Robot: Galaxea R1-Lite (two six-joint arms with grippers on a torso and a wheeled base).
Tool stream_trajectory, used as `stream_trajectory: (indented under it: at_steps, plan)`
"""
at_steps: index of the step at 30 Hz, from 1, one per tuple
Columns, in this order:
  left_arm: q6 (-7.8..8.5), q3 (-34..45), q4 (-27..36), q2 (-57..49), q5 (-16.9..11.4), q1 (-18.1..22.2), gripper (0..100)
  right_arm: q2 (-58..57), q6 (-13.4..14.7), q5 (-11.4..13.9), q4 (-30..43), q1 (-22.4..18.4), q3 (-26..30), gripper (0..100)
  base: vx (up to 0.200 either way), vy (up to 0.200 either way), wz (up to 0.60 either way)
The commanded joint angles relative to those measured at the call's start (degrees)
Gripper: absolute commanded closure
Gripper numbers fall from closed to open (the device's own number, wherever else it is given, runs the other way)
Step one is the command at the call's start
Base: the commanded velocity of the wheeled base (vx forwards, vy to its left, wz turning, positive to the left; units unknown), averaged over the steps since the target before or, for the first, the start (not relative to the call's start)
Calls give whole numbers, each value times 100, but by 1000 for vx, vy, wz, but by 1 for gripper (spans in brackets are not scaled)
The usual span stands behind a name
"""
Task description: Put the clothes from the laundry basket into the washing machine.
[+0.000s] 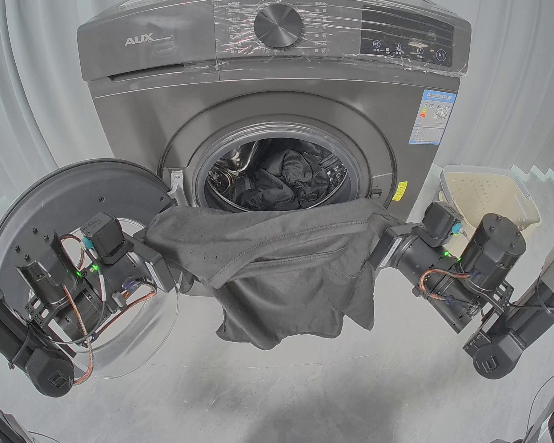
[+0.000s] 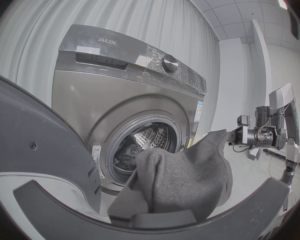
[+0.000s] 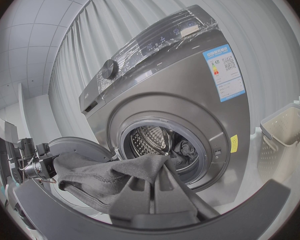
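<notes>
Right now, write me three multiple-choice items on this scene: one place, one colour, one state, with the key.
1. Where does the laundry basket stand relative to the washing machine?
A. On top of it
B. On the floor to its right
C. Behind it

2. What colour is the garment stretched between the left gripper and right gripper?
A. White
B. Red
C. Dark grey

3. How is the machine's door?
A. Shut
B. Swung open to the left
C. Taken off

Key: 1 B, it sits beside the machine's right flank; 2 C, dark grey cloth hangs between both grippers; 3 B, the door hangs leftward off the opening.
</notes>
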Motion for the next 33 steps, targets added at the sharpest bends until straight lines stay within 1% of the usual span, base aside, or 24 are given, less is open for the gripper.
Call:
stream_trajectory:
  at_steps: [1, 3, 5, 7, 8, 11, 13, 23, 25, 27, 33]
  plan:
    - [9, 52, 3, -113, -6, -5, 100, -142, -3, -1, -1, -34, 27, 100, 0, 0, 0]
    - [9, 78, 3, -113, -6, -14, 100, -133, 24, -1, -1, -87, 97, 100, 0, 0, 0]
    - [-9, 87, 3, -86, -6, 4, 100, -133, 24, 8, -10, -254, 124, 100, 0, 0, 0]
    - [-62, 69, 3, -78, 20, 30, 100, -160, 32, 8, -10, -289, 45, 100, 0, 0, 0]
    - [-62, 69, 3, -78, 20, 30, 100, -160, 32, 8, -10, -289, 45, 100, 0, 0, 0]
    - [-70, 17, 3, -113, 12, 197, 100, -151, 59, -1, -10, -351, -105, 100, 0, 0, 0]
    - [-79, -10, 3, -139, 12, 258, 100, -142, 59, -10, -10, -324, -122, 100, 0, 0, 0]
    - [-70, 78, 3, -183, 12, 258, 100, -204, 68, -54, -27, -281, -324, 100, 0, 0, 0]
    - [-62, 78, 3, -174, 20, 250, 100, -212, 68, -98, -27, -289, -412, 100, 0, 0, 0]
    - [-62, 78, 3, -174, 20, 258, 100, -212, 68, -133, -27, -289, -439, 100, 0, 0, 0]
    - [-79, 52, 3, -174, 20, 258, 100, -291, 59, -133, -19, -281, -439, 100, 0, 0, 0]
